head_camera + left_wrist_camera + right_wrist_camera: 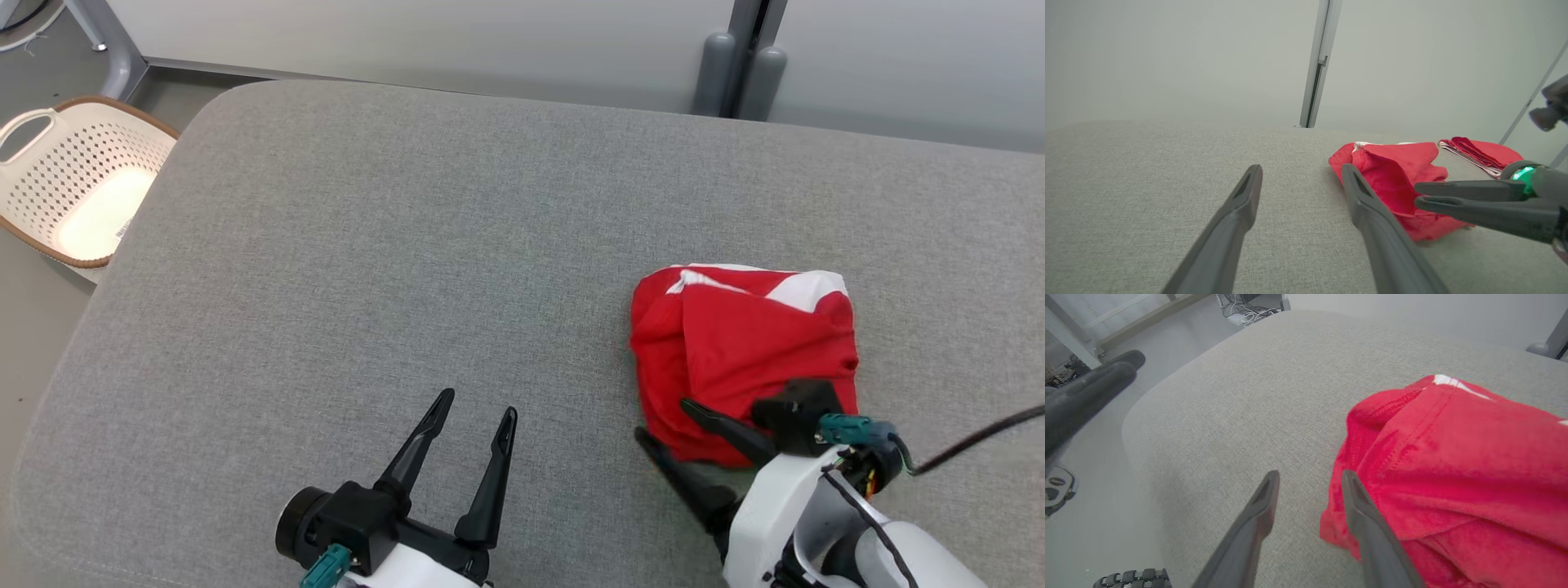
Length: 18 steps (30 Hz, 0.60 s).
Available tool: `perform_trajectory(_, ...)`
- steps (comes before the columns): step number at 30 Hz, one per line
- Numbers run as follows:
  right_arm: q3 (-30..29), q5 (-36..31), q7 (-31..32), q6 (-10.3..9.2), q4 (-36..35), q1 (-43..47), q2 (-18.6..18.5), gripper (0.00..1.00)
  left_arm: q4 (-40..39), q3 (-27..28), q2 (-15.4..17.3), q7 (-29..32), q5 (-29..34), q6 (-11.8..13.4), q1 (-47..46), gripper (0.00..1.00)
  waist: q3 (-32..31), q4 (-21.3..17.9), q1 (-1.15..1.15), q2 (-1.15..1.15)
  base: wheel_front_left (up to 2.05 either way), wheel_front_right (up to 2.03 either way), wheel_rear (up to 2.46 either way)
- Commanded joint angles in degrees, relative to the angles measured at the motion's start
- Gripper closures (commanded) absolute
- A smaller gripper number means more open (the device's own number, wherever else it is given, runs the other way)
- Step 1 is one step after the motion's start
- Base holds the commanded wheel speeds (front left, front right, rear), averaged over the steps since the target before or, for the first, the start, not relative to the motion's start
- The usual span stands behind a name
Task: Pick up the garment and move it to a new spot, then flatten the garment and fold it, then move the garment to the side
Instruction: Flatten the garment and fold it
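Observation:
The garment (735, 351) is a red bundle with white patches on its far edge, lying crumpled on the right side of the grey cushion (326, 245). My right gripper (663, 418) stands open at the bundle's near-left corner. One finger lies over the red cloth and the other over the cushion beside it. In the right wrist view, grey fabric shows between the jaws of the right gripper (1310, 478), and the garment (1453, 457) spreads to their right. My left gripper (478, 404) is open and empty over bare cushion, left of the garment (1392, 167).
A cream laundry basket (82, 180) stands on the floor past the cushion's left edge. A pale partition with a grey post (735, 57) runs behind the cushion. A black cable (980, 441) trails from the right wrist. Wide bare cushion lies left of the garment.

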Motion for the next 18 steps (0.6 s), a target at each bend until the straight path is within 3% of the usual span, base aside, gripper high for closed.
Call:
perform_trajectory(1,0.5,1.2,-1.5,-0.02,-0.5,-0.5,0.1,0.0,0.0,0.3,0.1,-0.2,0.3,-0.3,-0.2,0.0,0.1,0.0,0.0,0.0,0.0,0.0,0.0)
perform_trajectory(6,-1.6,1.3,-7.0,-0.03,-0.7,0.2,-1.9,0.0,-0.1,0.6,0.1,-0.2,0.0,-0.2,0.1,0.0,0.0,-0.5,0.0,0.0,0.0,0.0,0.0)
perform_trajectory(18,-13.3,-4.6,-18.0,-0.02,3.6,9.0,-4.9,0.0,-0.4,1.1,0.1,-0.2,1.0,-0.6,1.2,0.0,-1.2,-2.5,0.0,0.0,0.0,0.0,0.0)
